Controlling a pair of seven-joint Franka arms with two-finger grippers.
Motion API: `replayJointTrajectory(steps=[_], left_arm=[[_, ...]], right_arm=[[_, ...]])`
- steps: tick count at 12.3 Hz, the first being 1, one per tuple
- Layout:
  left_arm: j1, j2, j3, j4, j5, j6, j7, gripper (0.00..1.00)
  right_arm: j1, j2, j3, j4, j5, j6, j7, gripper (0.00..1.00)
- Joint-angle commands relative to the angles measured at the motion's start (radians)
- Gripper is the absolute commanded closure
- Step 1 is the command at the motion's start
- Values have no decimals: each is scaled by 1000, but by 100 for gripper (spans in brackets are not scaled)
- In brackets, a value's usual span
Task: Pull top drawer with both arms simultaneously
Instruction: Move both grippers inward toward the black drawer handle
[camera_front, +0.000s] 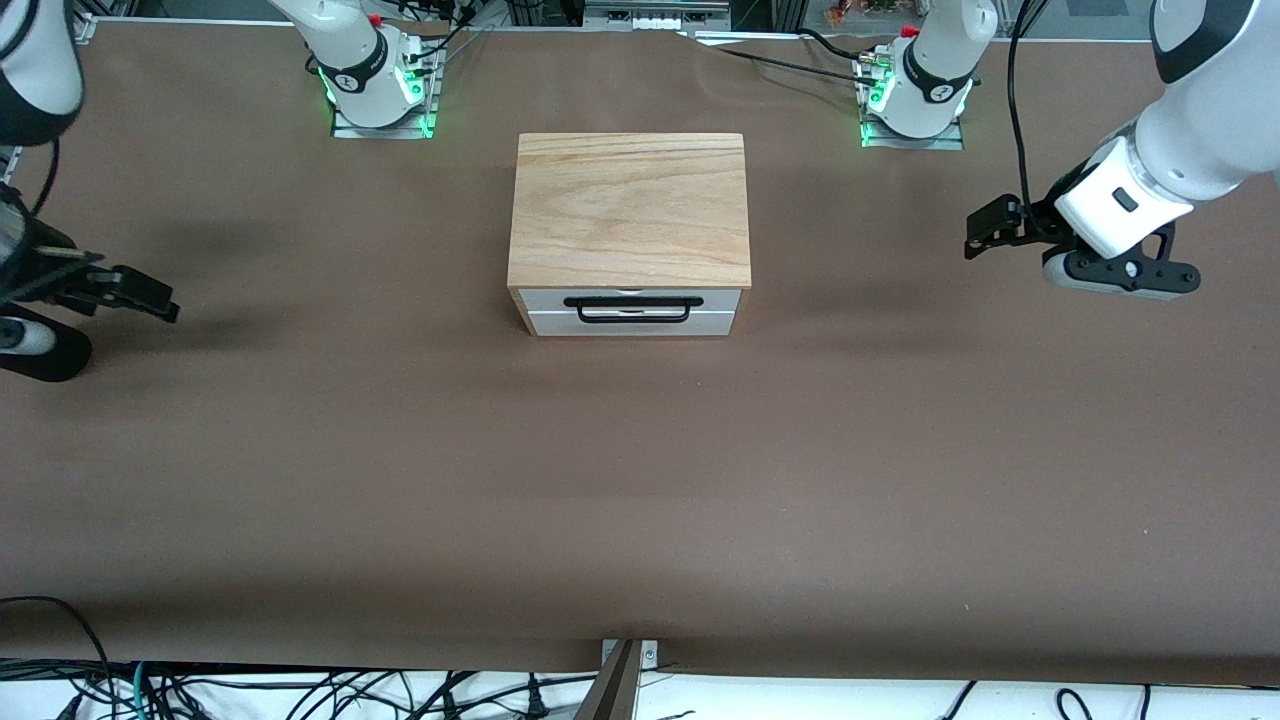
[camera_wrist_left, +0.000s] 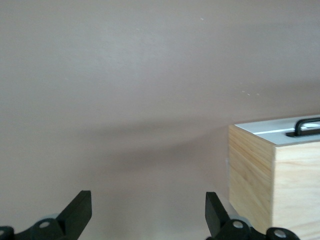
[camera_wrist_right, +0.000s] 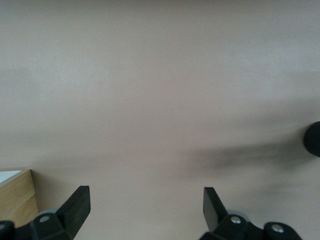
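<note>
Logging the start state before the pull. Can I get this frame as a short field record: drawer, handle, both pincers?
cabinet: wood-topped box mid-table, drawer fronts facing the front camera
top drawer: white face, shut, flush with the cabinet front
handle: black wire bar across the drawer face, untouched
left pincer: open, empty, over bare table toward the left arm's end, clear of the cabinet
right pincer: open, empty, over bare table toward the right arm's end
table: brown cover
task progress: pull not yet begun
</note>
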Motion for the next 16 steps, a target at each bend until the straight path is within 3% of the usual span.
replayJointTrajectory(steps=[1, 4, 7, 10, 12, 16], left_arm=[[-1, 55, -7, 2, -135, -10, 27, 0], [-1, 180, -37, 17, -344, 13, 35, 0], [-12, 321, -37, 55, -568, 63, 200, 0], [-21, 447, -39, 54, -874, 120, 390, 0], [-64, 519, -41, 54, -1049, 154, 510, 0], [-98, 669, -42, 55, -1261, 154, 893, 0]], right_arm=[[16, 59, 14, 19, 75, 5, 4, 0], [15, 145, 14, 17, 308, -4, 2, 0], [7, 240, 12, 9, 578, -6, -68, 0], [2, 317, 12, -18, 851, -6, -221, 0], [8, 364, 24, -38, 957, -9, -334, 0], [22, 458, 93, -46, 1121, -12, -530, 0]])
